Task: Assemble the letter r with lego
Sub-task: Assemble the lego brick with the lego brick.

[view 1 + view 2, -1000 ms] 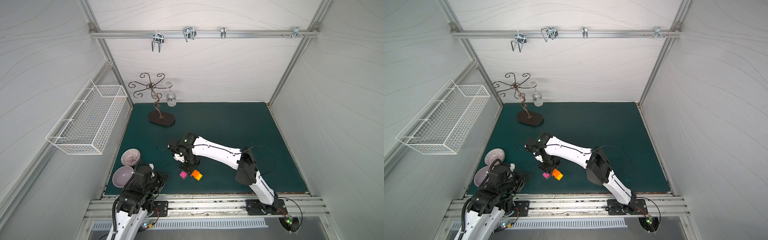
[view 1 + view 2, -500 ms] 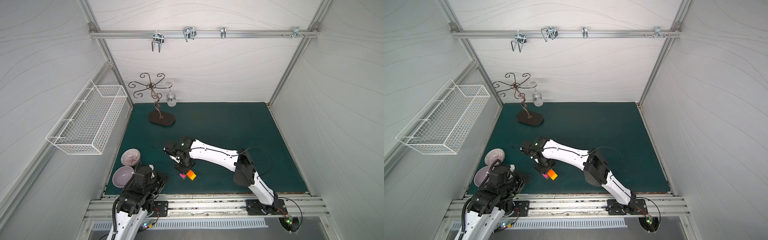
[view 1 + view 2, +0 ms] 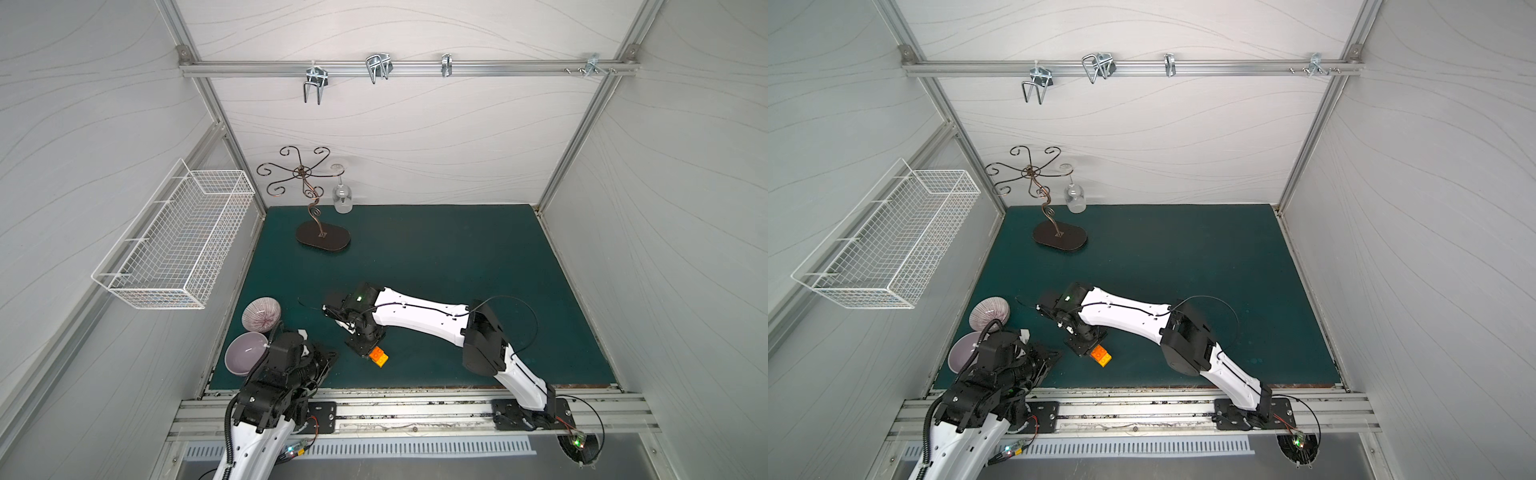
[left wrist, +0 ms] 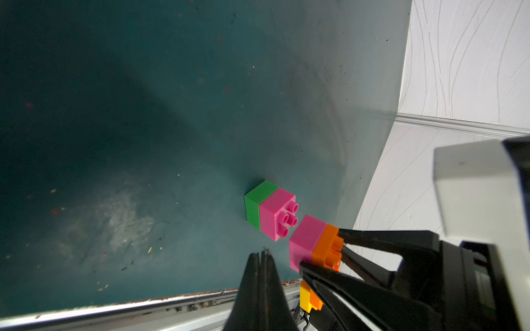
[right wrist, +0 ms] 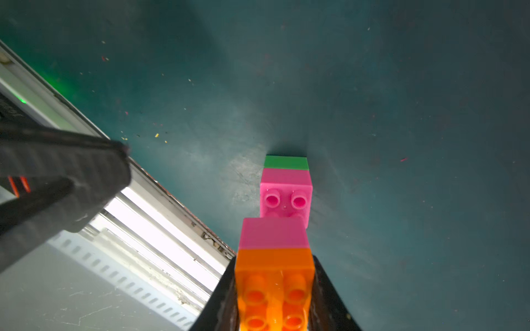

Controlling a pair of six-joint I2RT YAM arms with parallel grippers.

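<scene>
Shifted since a second ago: my right arm, swung nearer the front rail and toward my left arm. The magenta brick that lay in the open then is now hidden under my wrist in both top views.

Top views.
- right gripper (image 3: 365, 351) (image 3: 1088, 351): low over the teal mat (image 3: 415, 257) near its front edge, closed on a stack. Only the orange brick (image 3: 376, 353) and the yellow brick (image 3: 383, 363) show here.
- left gripper (image 3: 323, 362): at the mat's front left corner, near a lilac bowl (image 3: 245, 353).

Left wrist view.
- left gripper (image 4: 262, 255): fingers pressed together, nothing between them.
- green brick (image 4: 253, 207): on the mat, with the lower magenta brick (image 4: 275, 213) joined to it, four studs bare.
- upper magenta brick (image 4: 304, 243): joined to the orange brick (image 4: 327, 249), which my right fingers clamp from two sides. It is tilted, one corner just beside the bare studs; I cannot tell whether they touch.
- yellow brick (image 4: 305, 296): at the orange brick's other end.

Right wrist view.
- orange brick (image 5: 274, 266): between my two right fingers, studs toward the camera.
- upper magenta brick (image 5: 274, 233): ahead of the orange one, overlapping the near edge of the lower magenta brick (image 5: 286, 195).
- green brick (image 5: 286, 162): beyond that, on the mat.
- left gripper (image 5: 114, 166): off to the side, over the rail.
</scene>
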